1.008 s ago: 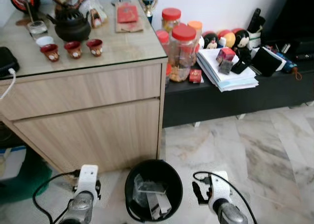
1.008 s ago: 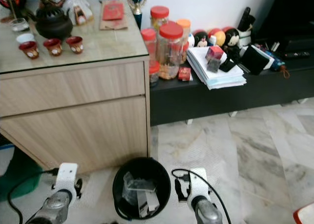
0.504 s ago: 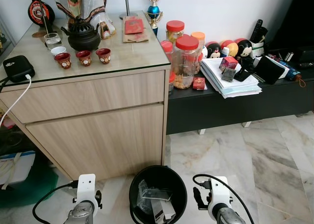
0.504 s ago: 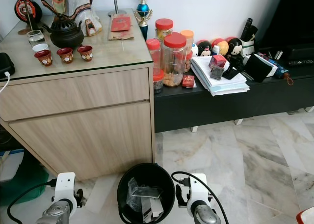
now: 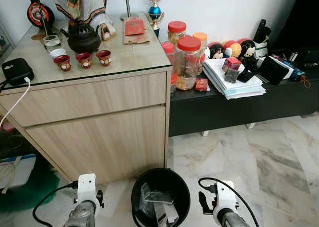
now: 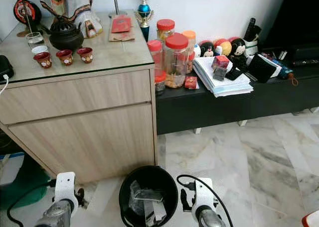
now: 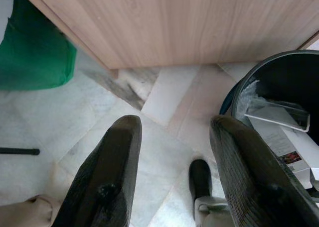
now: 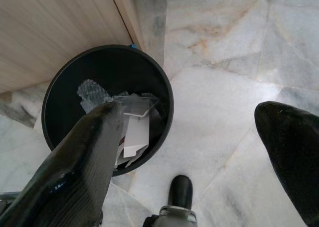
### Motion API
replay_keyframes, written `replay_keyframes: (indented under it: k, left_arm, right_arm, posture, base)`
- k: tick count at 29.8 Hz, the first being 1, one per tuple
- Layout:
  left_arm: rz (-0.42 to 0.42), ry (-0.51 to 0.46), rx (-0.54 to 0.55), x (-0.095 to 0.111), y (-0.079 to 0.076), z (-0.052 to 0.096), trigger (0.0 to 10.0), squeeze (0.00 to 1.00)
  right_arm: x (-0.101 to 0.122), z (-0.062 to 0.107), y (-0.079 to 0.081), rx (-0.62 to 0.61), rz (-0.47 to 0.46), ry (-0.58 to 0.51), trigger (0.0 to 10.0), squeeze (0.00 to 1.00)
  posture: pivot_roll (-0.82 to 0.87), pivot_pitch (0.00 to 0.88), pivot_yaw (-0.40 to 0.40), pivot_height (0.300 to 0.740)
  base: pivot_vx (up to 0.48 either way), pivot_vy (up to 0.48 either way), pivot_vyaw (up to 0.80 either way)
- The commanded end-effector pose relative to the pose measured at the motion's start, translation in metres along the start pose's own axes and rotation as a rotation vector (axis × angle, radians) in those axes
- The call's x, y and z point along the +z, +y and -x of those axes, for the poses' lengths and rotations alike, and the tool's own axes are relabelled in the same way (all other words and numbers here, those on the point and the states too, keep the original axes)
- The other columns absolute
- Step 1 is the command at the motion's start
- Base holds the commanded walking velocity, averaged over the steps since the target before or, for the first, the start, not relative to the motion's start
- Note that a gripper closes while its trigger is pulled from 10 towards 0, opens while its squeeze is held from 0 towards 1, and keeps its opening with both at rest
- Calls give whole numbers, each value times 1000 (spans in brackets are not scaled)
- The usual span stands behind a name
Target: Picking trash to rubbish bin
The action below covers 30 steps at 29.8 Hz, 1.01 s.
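A floor of pale grey-veined marble tiles (image 5: 279,162) runs under a light wooden cabinet with a glass top (image 5: 94,112) and, beside it, a low black bench (image 5: 239,105) against a white wall. On the cabinet stand a dark cast-iron teapot (image 5: 80,37) and three small red cups (image 5: 82,59); the bench carries red-lidded clear plastic jars (image 5: 188,60) and a stack of white papers (image 5: 234,80). In front of the cabinet sits the round black rubbish bin (image 5: 160,197), upright, its mouth facing straight up, between the two silver arms.

From the head camera, the left gripper's white wrist block (image 5: 86,188) and the right one's (image 5: 224,197) flank the bin at the lower edge.

In the left wrist view, the left gripper (image 7: 172,157) hangs over bare marble with its two long black fingers (image 7: 112,177) spread wide and nothing between them. The bin (image 7: 279,87) lies just outside one finger, the cabinet front beyond the fingertips, and a green bag (image 7: 35,48) lies outside the other finger.

In the right wrist view, the right gripper (image 8: 199,152) also has its fingers (image 8: 75,177) set wide apart and empty. The bin (image 8: 107,105) sits partly behind one finger, close to the cabinet's corner. Inside it lie a clear plastic tray (image 8: 132,103), tilted, its long axis running across the bin, white card pieces (image 8: 134,135) and crumpled clear wrap (image 8: 92,93). Marble and part of the bin lie between the fingers.
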<state>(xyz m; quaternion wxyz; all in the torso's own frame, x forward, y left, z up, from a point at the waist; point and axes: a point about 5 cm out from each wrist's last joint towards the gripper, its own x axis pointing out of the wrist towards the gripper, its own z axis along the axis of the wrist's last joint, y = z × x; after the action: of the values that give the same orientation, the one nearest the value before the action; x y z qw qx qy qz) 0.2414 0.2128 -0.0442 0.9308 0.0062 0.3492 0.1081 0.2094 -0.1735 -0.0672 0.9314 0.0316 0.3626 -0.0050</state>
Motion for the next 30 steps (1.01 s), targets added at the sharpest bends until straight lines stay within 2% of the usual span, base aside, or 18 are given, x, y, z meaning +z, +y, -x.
replay_keyframes:
  k: [1, 10, 30]
  left_arm:
    - [-1, 14, 12, -3, 5, 0, 10000, 0]
    - [11, 11, 26, -4, 9, 1, 10000, 0]
    - [6, 8, 18, -3, 7, 0, 10000, 0]
  right_arm:
    - [-3, 0, 0, -7, -12, 16, 10000, 0]
    - [-7, 2, -5, -39, -51, 17, 10000, 0]
    - [-4, 2, -6, -37, -44, 9, 10000, 0]
  posture:
    - [-56, 0, 26, 740]
    - [-57, 0, 27, 740]
    - [-59, 0, 23, 740]
  base:
    - [-296, 0, 0]
    - [-299, 0, 0]
    - [-300, 0, 0]
